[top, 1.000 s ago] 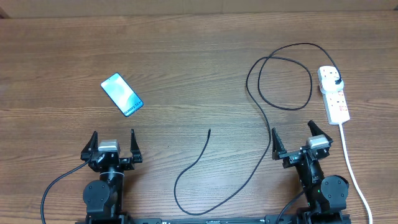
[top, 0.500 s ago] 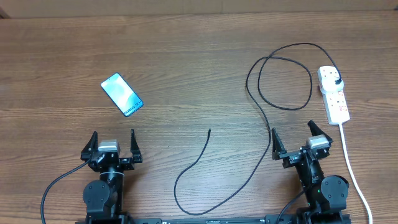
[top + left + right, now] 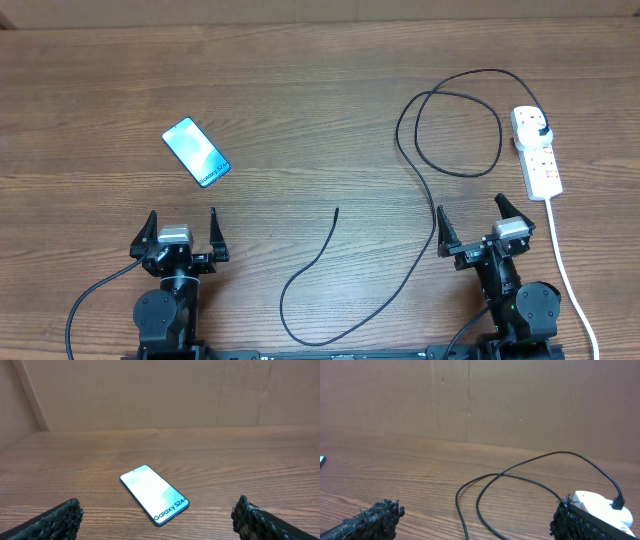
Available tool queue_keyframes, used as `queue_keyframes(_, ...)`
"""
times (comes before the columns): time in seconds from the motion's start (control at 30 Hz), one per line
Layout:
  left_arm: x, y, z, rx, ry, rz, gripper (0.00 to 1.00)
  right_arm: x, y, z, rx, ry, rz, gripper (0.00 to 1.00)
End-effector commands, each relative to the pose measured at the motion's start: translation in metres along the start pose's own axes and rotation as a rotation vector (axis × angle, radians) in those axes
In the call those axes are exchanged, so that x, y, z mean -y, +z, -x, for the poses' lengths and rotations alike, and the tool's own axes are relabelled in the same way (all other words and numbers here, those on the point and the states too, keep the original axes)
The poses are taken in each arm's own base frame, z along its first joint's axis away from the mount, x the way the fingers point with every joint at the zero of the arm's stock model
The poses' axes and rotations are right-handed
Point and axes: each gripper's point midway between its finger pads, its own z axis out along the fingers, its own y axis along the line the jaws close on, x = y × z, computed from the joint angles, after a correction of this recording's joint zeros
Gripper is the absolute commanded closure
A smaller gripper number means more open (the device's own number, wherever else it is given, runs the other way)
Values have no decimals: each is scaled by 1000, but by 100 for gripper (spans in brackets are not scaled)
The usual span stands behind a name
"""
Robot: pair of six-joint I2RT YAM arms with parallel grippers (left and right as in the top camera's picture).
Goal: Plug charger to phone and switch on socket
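While both arms sit at the near edge of the wooden table (image 3: 300, 80), I see the left gripper (image 3: 182, 216) with its fingers spread wide on nothing, and the right gripper (image 3: 468, 206) likewise gaping and empty. The Galaxy S24 phone (image 3: 196, 152) lies screen up, askew, ahead of the left gripper. The black charger cable (image 3: 399, 128) loops across the right half. Its plug (image 3: 541, 128) is seated in the white power strip (image 3: 540, 165) at far right. Its free connector tip (image 3: 336, 210) lies between the arms, well apart from the phone.
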Motion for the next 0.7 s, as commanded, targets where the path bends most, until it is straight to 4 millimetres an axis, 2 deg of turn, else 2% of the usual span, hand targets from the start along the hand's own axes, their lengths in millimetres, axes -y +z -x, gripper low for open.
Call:
queue_keyframes(0.0, 0, 0, 1, 8, 11, -5, 1, -3, 0, -1, 6, -6, 15, 0)
queue_keyframes(0.67, 2, -1, 4, 16, 7, -13, 1, -3, 0, -1, 6, -6, 15, 0)
